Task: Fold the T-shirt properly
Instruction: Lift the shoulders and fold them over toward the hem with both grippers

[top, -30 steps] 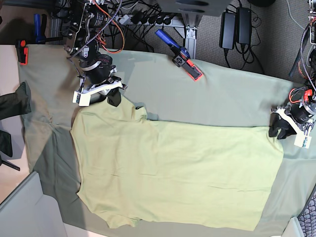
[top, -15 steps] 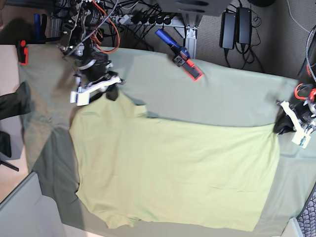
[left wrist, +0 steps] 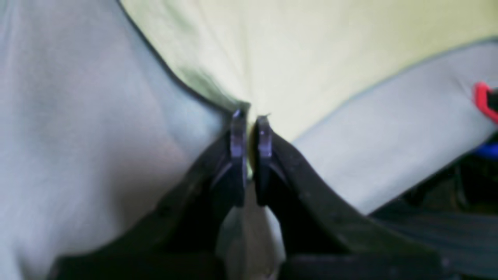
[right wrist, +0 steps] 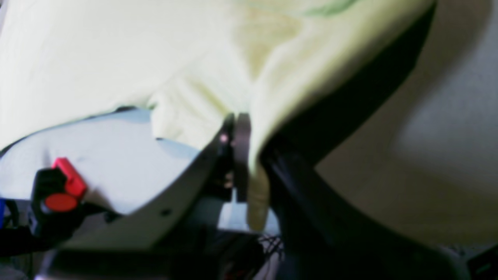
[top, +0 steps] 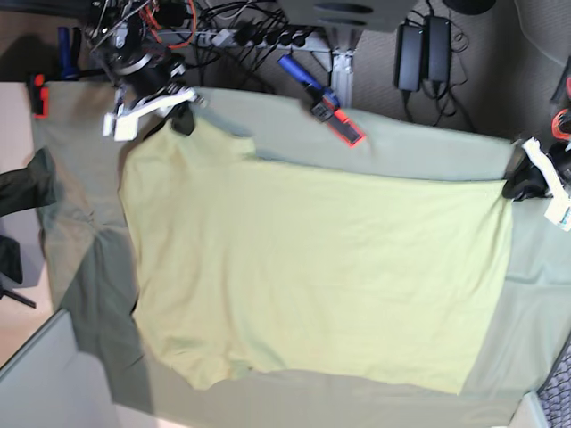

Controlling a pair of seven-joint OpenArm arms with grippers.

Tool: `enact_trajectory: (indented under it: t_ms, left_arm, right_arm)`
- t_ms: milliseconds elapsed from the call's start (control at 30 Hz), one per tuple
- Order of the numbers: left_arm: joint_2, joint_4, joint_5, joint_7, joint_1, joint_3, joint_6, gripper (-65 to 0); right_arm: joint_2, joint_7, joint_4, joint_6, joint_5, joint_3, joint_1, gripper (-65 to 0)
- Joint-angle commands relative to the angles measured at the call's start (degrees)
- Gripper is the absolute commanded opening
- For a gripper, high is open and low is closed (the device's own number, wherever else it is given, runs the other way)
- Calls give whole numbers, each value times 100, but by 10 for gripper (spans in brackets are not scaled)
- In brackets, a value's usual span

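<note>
Base view: left gripper (top: pixel 520 185) and right gripper (top: pixel 183 120) each pinch the T-shirt (top: pixel 312 267).

A robotics lab: clamps (top: pixel 337 119) pin the table cloth (top: pixel 419 152), power bricks (top: pixel 426 52) and cables behind.
</note>
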Motion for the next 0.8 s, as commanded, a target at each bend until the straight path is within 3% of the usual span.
enact_trajectory:
  t_ms: [0,233,433,767]
  left_arm:
    - [-111,146,-133,-72,15,-120,-58,-650]
    - [-81,289,-260,-151,-144,-221,-58,-650]
    - [37,247,181,-496,-297,-221,-58,-650]
    - [238,-1078,96,-490,-1515,-160,-58,-650]
  right_arm:
    - [50,70,153,203,55,55,-24,-650]
    - [50,201,205,201,111,70,304,-650]
    - [50,245,85,203,-94,70,1143,-650]
    - [50,267,-1327,205,-192,70,2817,-650]
